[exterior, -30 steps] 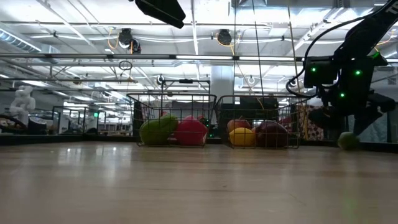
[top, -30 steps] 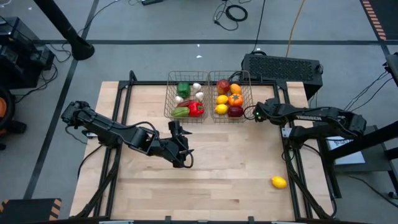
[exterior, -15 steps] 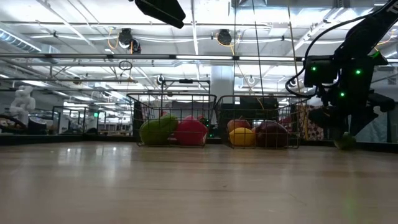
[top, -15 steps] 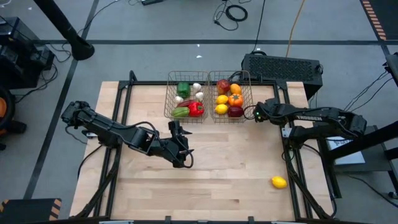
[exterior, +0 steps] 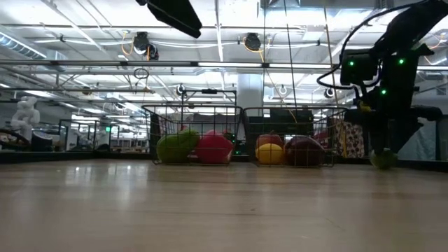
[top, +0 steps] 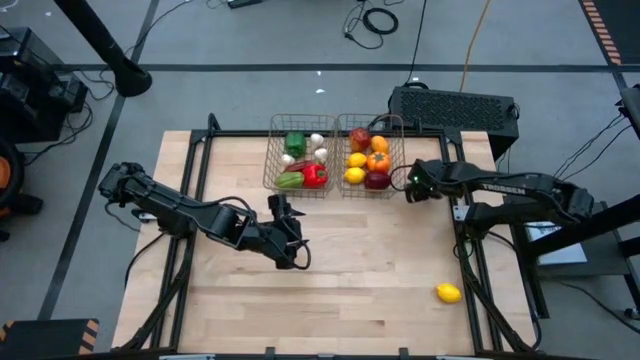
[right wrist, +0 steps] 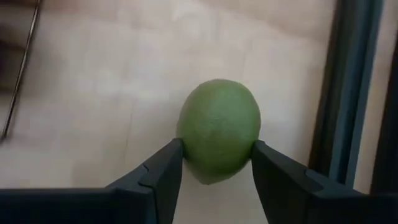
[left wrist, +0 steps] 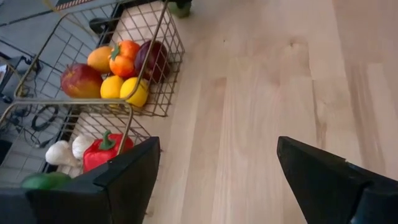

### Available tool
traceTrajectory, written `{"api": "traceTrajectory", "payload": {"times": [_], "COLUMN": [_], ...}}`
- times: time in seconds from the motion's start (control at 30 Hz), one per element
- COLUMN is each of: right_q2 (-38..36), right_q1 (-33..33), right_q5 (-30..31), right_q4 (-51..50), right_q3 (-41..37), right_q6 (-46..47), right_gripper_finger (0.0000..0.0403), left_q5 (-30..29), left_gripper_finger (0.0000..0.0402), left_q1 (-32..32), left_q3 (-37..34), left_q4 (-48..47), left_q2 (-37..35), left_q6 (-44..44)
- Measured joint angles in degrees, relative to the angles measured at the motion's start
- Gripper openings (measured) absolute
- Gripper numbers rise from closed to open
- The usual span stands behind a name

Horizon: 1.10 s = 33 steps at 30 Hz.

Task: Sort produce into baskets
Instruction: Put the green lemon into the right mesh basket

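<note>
Two wire baskets stand side by side at the table's far middle. The left basket (top: 272, 160) holds green and red peppers and garlic; the right basket (top: 401, 150) holds lemons, apples and an orange. My right gripper (top: 410, 186) is just right of the right basket, shut on a green lime (right wrist: 219, 127), which also shows in the low view (exterior: 383, 159). My left gripper (top: 280, 205) is open and empty over the table's middle, near side of the baskets (left wrist: 124, 81). A yellow lemon (top: 448, 293) lies on the table at the near right. My right gripper pinches the lime by its two opposite sides (right wrist: 186, 146) between its two fingers (right wrist: 163, 171). The fingers come from above, slanting down. The lime sits low at the table top; I cannot tell whether it is lifted clear.
A black box (top: 455, 108) stands behind the table's far right corner. Black frame rails (top: 470, 262) run along the table's right side, close to the lime, and others along its left side (top: 190, 200). Bare wood lies between the baskets and the near edge.
My right gripper has shifted a little toward the baskets and stands more upright over the lime, which has moved slightly with it.
</note>
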Motion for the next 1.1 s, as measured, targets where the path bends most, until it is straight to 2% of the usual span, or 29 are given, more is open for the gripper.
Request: {"api": "traceTrajectory", "payload": {"times": [0.3,0.67,0.83,0.97,1.1], "right_q2": [-1.31,-5.63,-4.88,-4.71,-4.73], "right_q1": [3.12,5.44,6.7,9.59,13.79], "right_q5": [3.27,4.93,5.74,5.72,6.73], "right_q4": [-11.7,-13.53,-12.59,-4.96,0.85], "right_q3": [6.26,14.3,10.05,4.87,1.72], "right_q6": [3.49,1.18,4.21,6.37,6.26], "right_gripper_finger": [0.0175,0.0175,0.0175,0.0182,0.0209], "left_q5": [0.0,-0.01,-0.01,-0.01,-0.01], "left_gripper_finger": [0.0331,0.0331,0.0331,0.0331,0.0331], "left_q1": [0.0,0.04,0.02,0.02,0.02], "left_q3": [0.0,0.0,0.0,0.0,0.0], "left_q4": [-2.04,-2.01,-2.07,-2.31,-2.53], "left_q2": [0.0,0.0,0.0,0.0,0.0], "left_q6": [-0.33,-0.37,-1.72,-1.78,-1.77]}}
